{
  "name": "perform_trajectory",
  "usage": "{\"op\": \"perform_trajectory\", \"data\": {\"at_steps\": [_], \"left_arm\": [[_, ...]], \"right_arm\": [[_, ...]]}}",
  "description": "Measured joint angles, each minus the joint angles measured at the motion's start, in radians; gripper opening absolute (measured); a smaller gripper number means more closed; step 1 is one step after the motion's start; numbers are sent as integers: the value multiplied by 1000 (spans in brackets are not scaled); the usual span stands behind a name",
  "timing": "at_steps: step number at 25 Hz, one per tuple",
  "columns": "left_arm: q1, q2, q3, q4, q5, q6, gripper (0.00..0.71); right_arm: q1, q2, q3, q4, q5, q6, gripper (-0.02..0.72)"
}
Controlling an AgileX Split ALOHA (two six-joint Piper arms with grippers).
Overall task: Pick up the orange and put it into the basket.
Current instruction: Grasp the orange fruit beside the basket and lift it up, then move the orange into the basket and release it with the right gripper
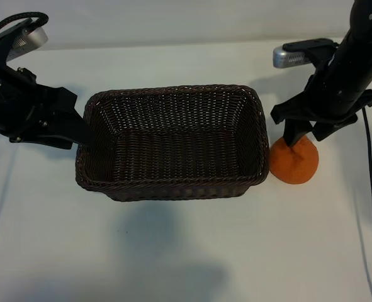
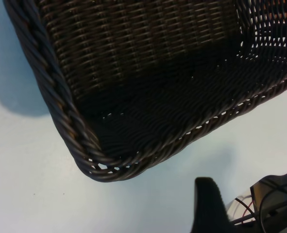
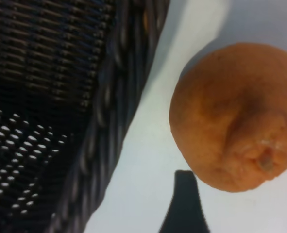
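Note:
The orange [image 1: 293, 163] lies on the white table, just to the right of the dark woven basket [image 1: 173, 94]. Its knobby stem end shows in the right wrist view, where the orange [image 3: 230, 111] lies beside the basket rim [image 3: 109, 121]. My right gripper [image 1: 297, 138] hangs open just above the orange, with one finger [image 3: 184, 199] close to the fruit's edge; its other finger is out of that view. My left gripper [image 1: 78, 138] is open beside the basket's left rim, holding nothing. One of its fingers [image 2: 209, 204] shows near a basket corner [image 2: 104, 170].
The basket interior [image 1: 173, 141] holds nothing. A black cable [image 1: 369, 189] runs down the table at the far right. Bare white table [image 1: 173, 251] stretches in front of the basket.

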Motion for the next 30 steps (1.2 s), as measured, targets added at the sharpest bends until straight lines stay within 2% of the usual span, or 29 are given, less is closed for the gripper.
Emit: {"op": "perform_trajectory", "data": {"at_steps": [20, 22, 24, 26, 28, 30], "left_arm": [[0, 0, 0, 0, -1, 2, 454], [0, 0, 0, 0, -1, 2, 453], [0, 0, 0, 0, -1, 2, 453], [0, 0, 0, 0, -1, 2, 453], [0, 0, 0, 0, -1, 2, 453], [0, 0, 0, 0, -1, 2, 453]], "right_arm": [[14, 108, 0, 13, -49, -11, 517], [15, 108, 0, 2, -45, -11, 446], [15, 108, 0, -10, -42, -12, 313], [15, 108, 0, -20, -37, -13, 146], [15, 108, 0, -27, -34, -13, 89], [15, 108, 0, -32, -33, -13, 88]]}}
